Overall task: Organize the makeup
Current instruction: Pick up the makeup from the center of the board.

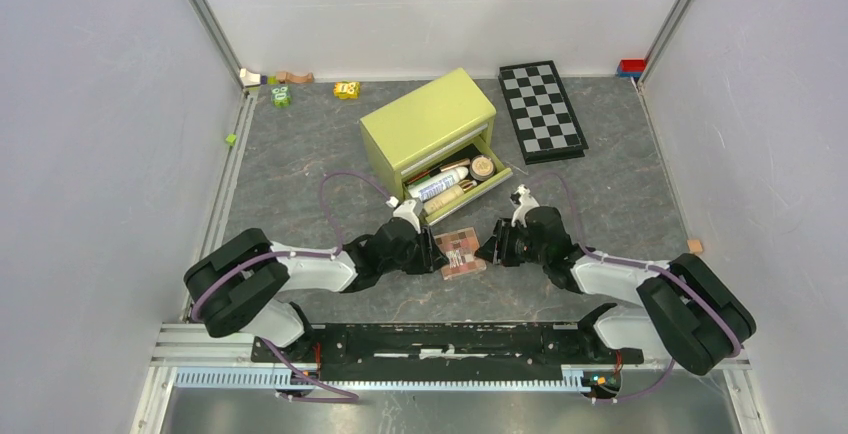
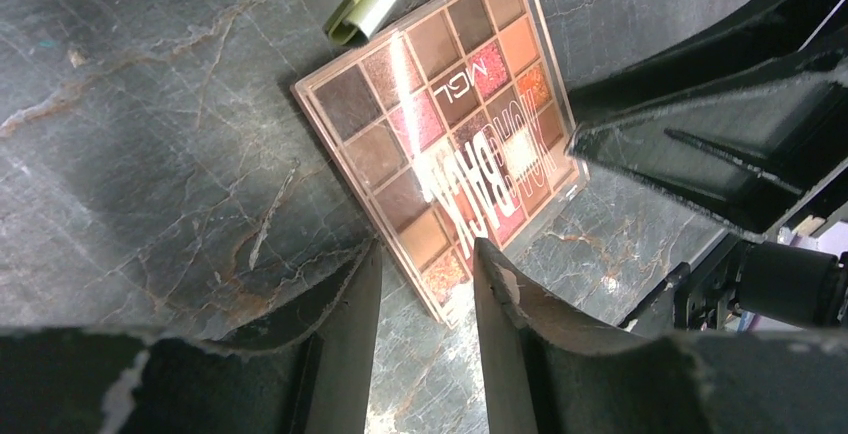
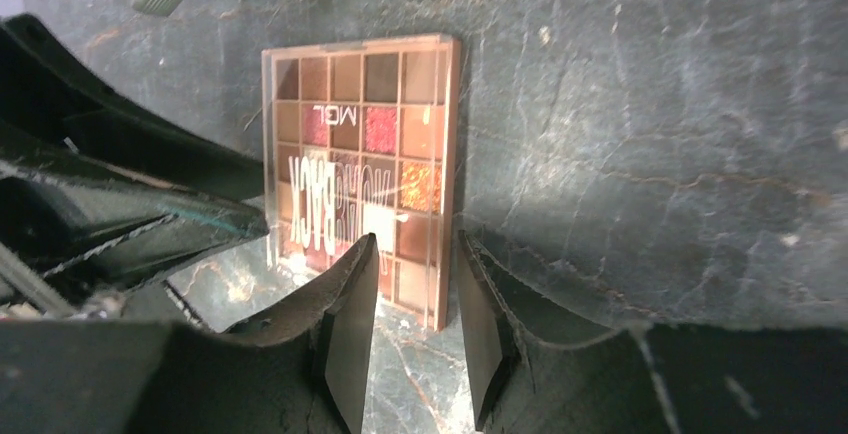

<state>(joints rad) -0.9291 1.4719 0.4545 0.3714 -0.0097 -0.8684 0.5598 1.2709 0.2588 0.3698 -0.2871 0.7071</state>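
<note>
The square pink-brown eyeshadow palette (image 1: 460, 252) (image 2: 450, 134) (image 3: 360, 154) lies flat on the grey table between my two grippers. My left gripper (image 1: 432, 251) (image 2: 428, 249) is open, its fingertips astride the palette's near corner without pinching it. From the other side, my right gripper (image 1: 492, 249) (image 3: 417, 239) stands open too, with the palette's edge in the gap between its fingers. More makeup sits in the open drawer (image 1: 497, 184) of the yellow-green box (image 1: 425, 119): a white tube (image 1: 438, 184), a round tan jar (image 1: 483, 166) and a few slim pieces.
A black-and-white checkerboard (image 1: 542, 109) lies to the right of the box. Toy blocks (image 1: 347, 89) (image 1: 281, 96) sit along the back wall, a red and blue one (image 1: 631, 66) in the far right corner. A small tan block (image 1: 695, 246) rests at the right edge.
</note>
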